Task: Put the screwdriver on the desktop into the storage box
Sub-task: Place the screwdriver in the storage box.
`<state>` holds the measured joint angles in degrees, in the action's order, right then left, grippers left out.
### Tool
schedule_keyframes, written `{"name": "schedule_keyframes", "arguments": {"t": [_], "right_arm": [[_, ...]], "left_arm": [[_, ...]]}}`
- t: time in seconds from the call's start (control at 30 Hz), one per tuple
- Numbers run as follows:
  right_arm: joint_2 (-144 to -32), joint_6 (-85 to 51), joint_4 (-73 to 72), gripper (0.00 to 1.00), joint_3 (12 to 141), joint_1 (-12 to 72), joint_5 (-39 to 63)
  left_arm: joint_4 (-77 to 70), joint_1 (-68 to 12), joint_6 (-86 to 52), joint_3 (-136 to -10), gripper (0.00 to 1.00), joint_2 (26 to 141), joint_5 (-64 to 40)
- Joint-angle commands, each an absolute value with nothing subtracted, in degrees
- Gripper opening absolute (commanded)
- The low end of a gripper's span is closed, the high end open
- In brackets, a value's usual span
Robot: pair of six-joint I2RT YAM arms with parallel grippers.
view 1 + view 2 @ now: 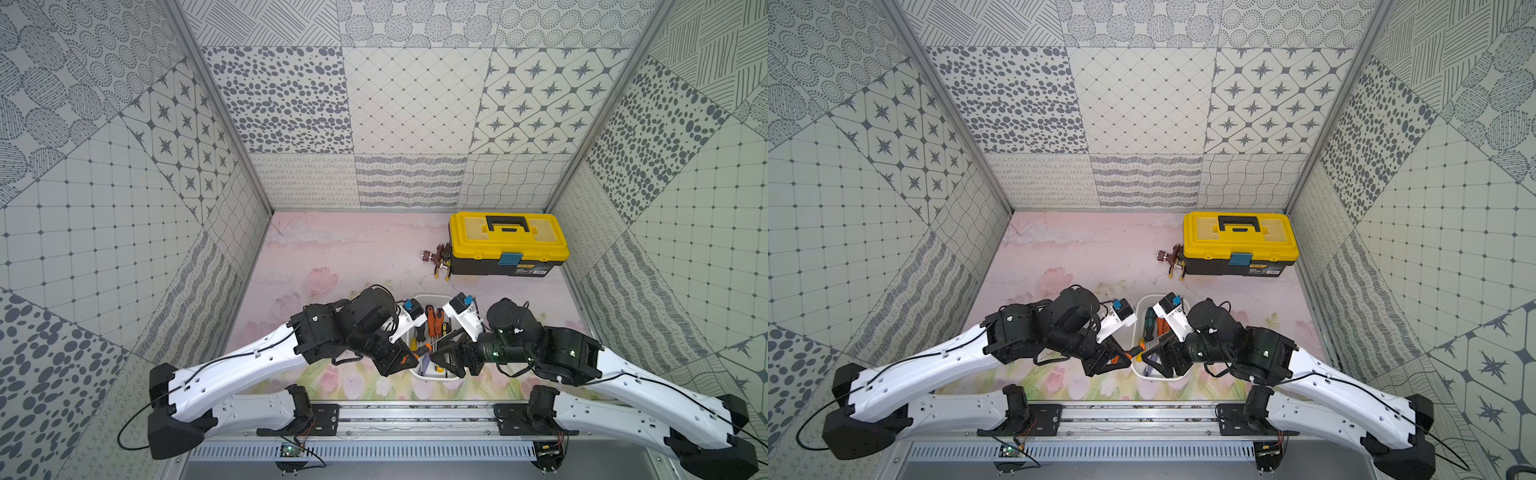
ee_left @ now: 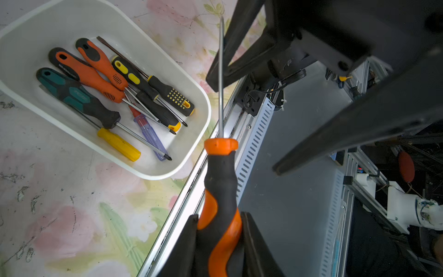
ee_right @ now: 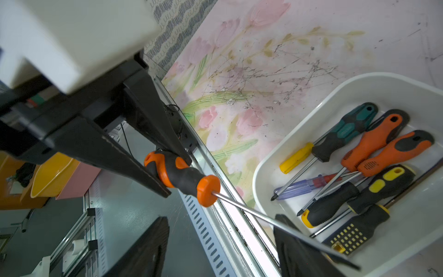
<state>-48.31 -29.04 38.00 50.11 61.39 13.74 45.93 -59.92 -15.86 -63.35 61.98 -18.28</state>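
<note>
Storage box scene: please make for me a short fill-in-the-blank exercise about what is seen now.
The left end effector grips the orange-black screwdriver by its ___.
The right end effector is ___, not shut.
The storage box is ___ in colour.
Missing words: handle; open; white.

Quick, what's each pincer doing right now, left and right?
Left pincer: shut on the handle of the orange-and-black screwdriver.
Right pincer: open, gripping nothing.
</note>
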Motion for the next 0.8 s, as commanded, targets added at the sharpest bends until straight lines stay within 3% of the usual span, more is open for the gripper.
{"name": "schedule_keyframes", "arguments": {"t": [0.0,0.27,0.4,0.53,0.77], "right_arm": [[-49.21,-27.97,29.82,0.73,49.84,61.36,20.22],[-43.18,-29.61,30.15,0.72,51.58,61.59,25.22],[-39.97,-29.65,32.0,0.72,52.39,61.48,20.41],[-44.57,-28.94,35.29,0.71,52.2,61.47,13.06],[-53.88,-29.22,27.82,0.64,51.38,63.2,20.21]], "left_arm": [[51.64,-60.8,-7.91,-63.64,0.0,59.59,-21.86],[55.81,-60.83,-5.94,-64.29,0.0,59.61,-17.65],[55.48,-61.12,-5.55,-64.5,0.0,60.18,-19.73],[54.81,-61.74,-4.86,-64.71,0.0,59.86,-22.8],[53.72,-62.05,-4.85,-64.6,0.0,58.41,-23.83]]}}
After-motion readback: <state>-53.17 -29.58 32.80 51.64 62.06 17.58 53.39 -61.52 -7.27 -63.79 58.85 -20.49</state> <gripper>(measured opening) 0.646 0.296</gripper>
